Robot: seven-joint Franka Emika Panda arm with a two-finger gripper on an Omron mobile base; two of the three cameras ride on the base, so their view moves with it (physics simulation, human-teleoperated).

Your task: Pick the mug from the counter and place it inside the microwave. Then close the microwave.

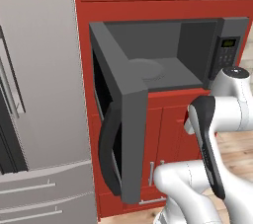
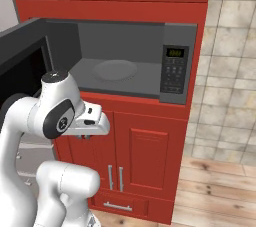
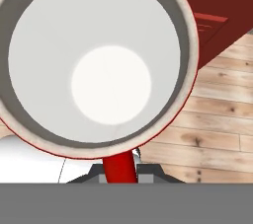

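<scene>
Red mug [image 3: 99, 60]: held in gripper [image 3: 118, 171], seen from above in hand view, fills 12 to 9 o'clock of that view; not yet in microwave.
Gripper: pressed together on mug's red handle at 6 o'clock of hand view; tips themselves visible on either side of handle.
Mug shape/material: round rim, white smooth inside w/ brighter round bottom, thin red outer edge, looks glazed and hard.
Microwave [image 2: 175, 66]: dark-grey, built in red cabinet; door [image 1: 126, 134] swung wide open to 9 o'clock in left base view, curved black handle on it.
Cavity: matte grey walls, flat round turntable [image 2: 115, 70] in middle, nothing on it.
Keypad panel: at 3 o'clock of cavity, small green display.
Floor [image 3: 217, 114]: wood planks w/ knots, under mug in hand view.
Step in hand: carry mug up to cavity, prob. early-middle of task.
How to do well: keep mug upright, lift above cavity floor edge, enter between open door and keypad side, set down on turntable centre, release only when bottom rests.
Risk: grip on handle only, so mug could swing; move slow.
</scene>
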